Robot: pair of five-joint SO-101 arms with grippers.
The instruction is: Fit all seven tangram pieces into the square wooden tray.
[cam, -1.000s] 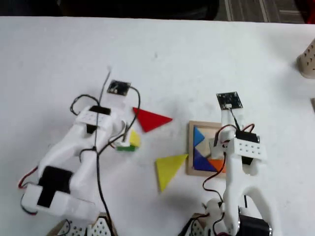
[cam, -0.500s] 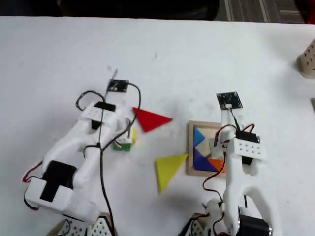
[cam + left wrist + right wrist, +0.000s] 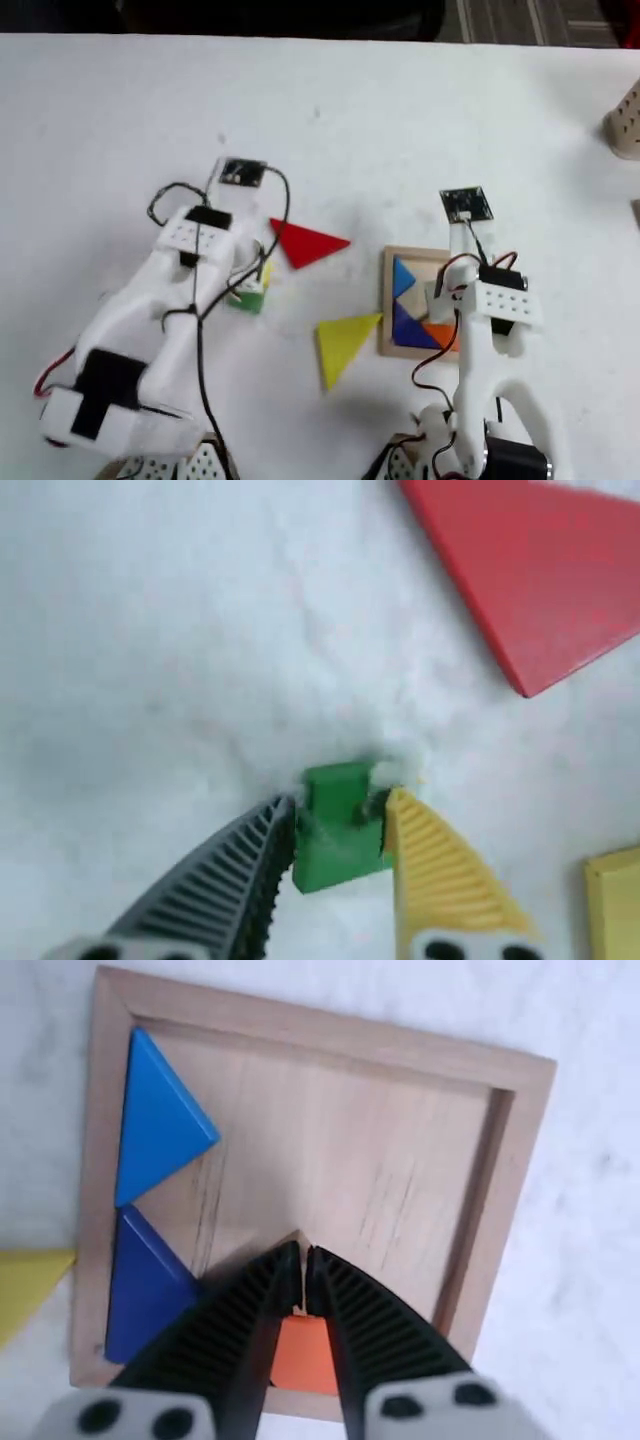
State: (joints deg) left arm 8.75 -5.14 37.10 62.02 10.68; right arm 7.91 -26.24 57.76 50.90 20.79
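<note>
Left tool [image 3: 340, 806] with green piece [image 3: 334, 848]: slight sideways shift.

Below the right gripper [image 3: 302, 1253] the tray [image 3: 520, 1160] is pale, grained matt wood; the green piece [image 3: 335, 858] between the left gripper's [image 3: 340, 802] ribbed plastic fingers [image 3: 440, 875] looks smooth.

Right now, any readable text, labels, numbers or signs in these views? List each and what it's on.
No readable text in any view.
Tangram pieces, namely the red triangle, yellow triangle, green piece, blue pieces and orange piece: plain colour, no marks.
The wooden tray: bare grain only.
The small dark boards at the arm tips: any print is too small to read.
</note>
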